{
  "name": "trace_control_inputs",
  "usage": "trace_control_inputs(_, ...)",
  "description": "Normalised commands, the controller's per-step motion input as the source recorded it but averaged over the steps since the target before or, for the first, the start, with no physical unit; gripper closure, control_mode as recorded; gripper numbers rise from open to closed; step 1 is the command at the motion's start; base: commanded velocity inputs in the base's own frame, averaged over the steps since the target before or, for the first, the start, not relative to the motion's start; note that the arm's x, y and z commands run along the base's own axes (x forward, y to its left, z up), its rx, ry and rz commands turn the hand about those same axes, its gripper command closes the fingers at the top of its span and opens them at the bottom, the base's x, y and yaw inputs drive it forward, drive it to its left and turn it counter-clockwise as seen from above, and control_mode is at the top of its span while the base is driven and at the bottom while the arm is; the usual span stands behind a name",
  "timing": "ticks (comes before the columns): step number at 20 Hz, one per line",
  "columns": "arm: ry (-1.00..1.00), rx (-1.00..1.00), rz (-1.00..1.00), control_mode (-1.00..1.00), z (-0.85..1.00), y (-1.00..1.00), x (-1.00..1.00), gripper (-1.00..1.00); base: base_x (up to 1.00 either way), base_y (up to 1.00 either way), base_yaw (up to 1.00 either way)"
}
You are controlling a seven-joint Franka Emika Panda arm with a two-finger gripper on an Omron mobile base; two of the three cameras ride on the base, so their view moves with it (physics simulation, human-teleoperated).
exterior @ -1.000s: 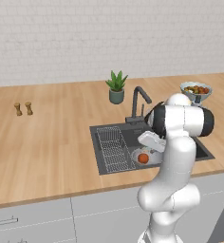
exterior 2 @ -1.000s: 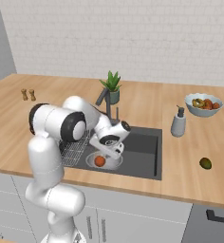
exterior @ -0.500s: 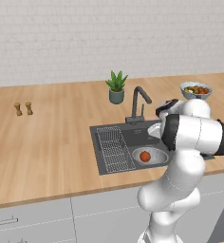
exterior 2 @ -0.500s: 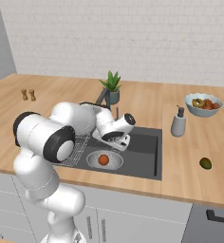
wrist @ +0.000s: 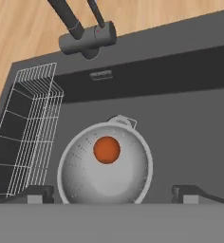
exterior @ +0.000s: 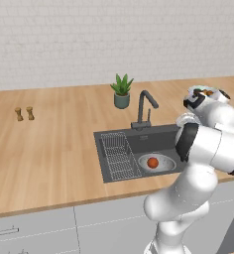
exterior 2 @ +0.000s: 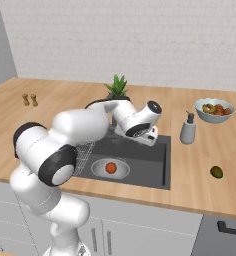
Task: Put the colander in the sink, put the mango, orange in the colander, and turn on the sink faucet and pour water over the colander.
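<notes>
The silver perforated colander [wrist: 80, 175] [exterior: 164, 163] [exterior 2: 97, 169] stands in the dark grey sink [wrist: 190, 137] [exterior: 161, 138] [exterior 2: 146, 161]. The orange [wrist: 107, 149] [exterior: 152, 162] [exterior 2: 110, 168] lies inside it. The mango [exterior 2: 216, 172], greenish, rests on the counter right of the sink. My gripper [wrist: 115, 194] [exterior 2: 144, 138] hangs open above the sink's right half, looking down on the colander, with nothing between its fingers. The dark sink faucet [wrist: 88, 38] [exterior: 145, 103] rises behind the basin, and no water runs from it.
A wire rack [wrist: 26, 128] [exterior: 118, 155] fills the sink's left side. A fruit bowl [exterior 2: 215, 111] [exterior: 203, 92] and a soap dispenser [exterior 2: 188, 129] stand right of the sink. A potted plant [exterior: 121, 92] stands behind the faucet. Two shakers [exterior: 24, 114] are far left.
My open gripper has lifted out of the colander and swung toward the sink's right side. The orange has stayed in the colander.
</notes>
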Motion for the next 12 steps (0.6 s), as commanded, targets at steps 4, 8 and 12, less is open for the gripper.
trace_control_inputs(4, 0.0, -0.09, 0.0, -1.0, 0.44, -1.0, -0.34, -1.0, 0.0, 0.0, 0.0)
trace_control_inputs(8, 0.0, -0.1, -0.01, -1.0, 0.05, -0.94, -0.61, -1.0, 0.0, 0.0, 0.0)
trace_control_inputs(12, 0.0, -0.13, -0.04, -1.0, 0.0, -0.88, -0.62, -1.0, 0.0, 0.0, 0.0)
